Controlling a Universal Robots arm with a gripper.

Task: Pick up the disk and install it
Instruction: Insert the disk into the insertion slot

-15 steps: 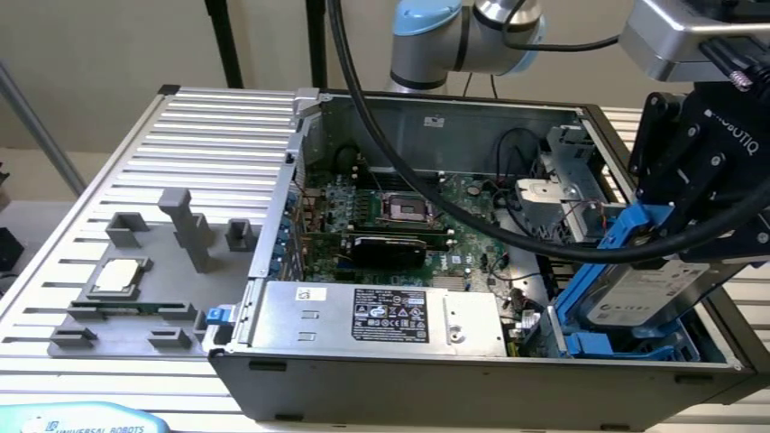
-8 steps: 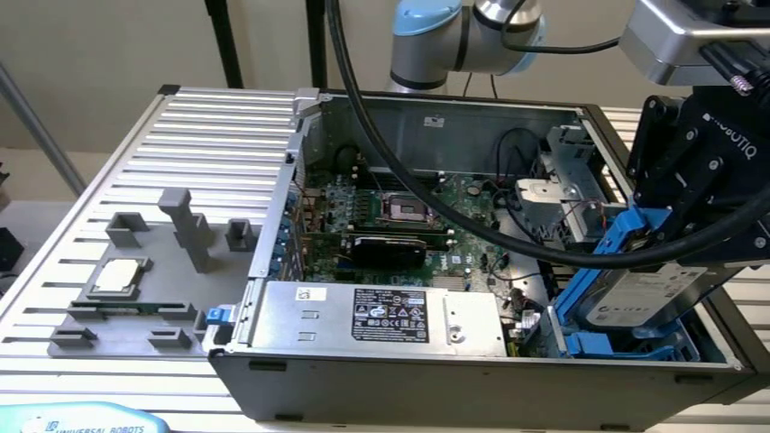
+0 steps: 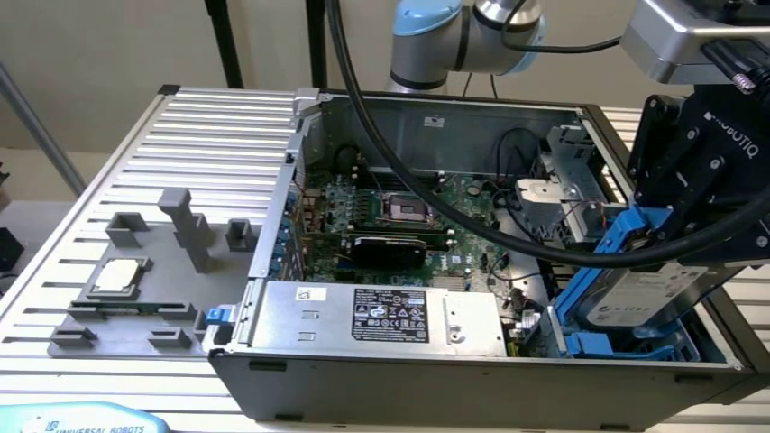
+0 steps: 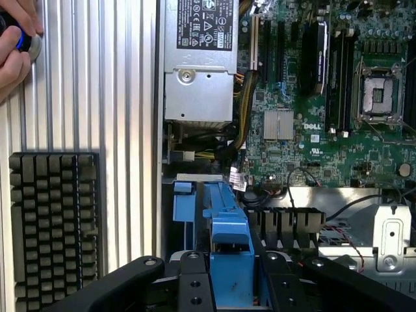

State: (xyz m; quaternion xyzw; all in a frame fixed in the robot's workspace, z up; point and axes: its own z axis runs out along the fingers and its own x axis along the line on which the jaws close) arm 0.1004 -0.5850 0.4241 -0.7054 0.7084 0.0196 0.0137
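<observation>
1. The black two-fingered gripper [image 3: 665, 245] is clenched on the disk [image 3: 644, 293], a flat silver-grey hard drive with a white label and blue plastic carrier rails. In the wrist view the fingers [image 4: 195, 286] bracket a blue rail, so I judge this a firm grasp.
2. The disk hangs tilted at the exterior view's right. Its low end is down among the walls of the larger blue plastic cage [image 3: 626, 345] in the near corner of the open grey metal computer case [image 3: 481, 383]. Whether it is seated I cannot tell.
3. Doing this step well, I'd say, means squaring the rails to the cage guides before pushing. A tilt like this could jam a rail.
4. The thick black cable [image 3: 457, 212] sweeps close by and could snag.
5. The case also holds the green motherboard [image 4: 312, 110] and the silver box power supply [image 3: 373, 316].
6. Outside the case, the grey moulded fixture tray [image 3: 144, 311] holds a small square silver chip [image 3: 118, 275].
7. In the wrist view a person's hands hold a small black device over the ribbed aluminium table [image 4: 117, 97], with a black keyboard [image 4: 55, 227] near it.
</observation>
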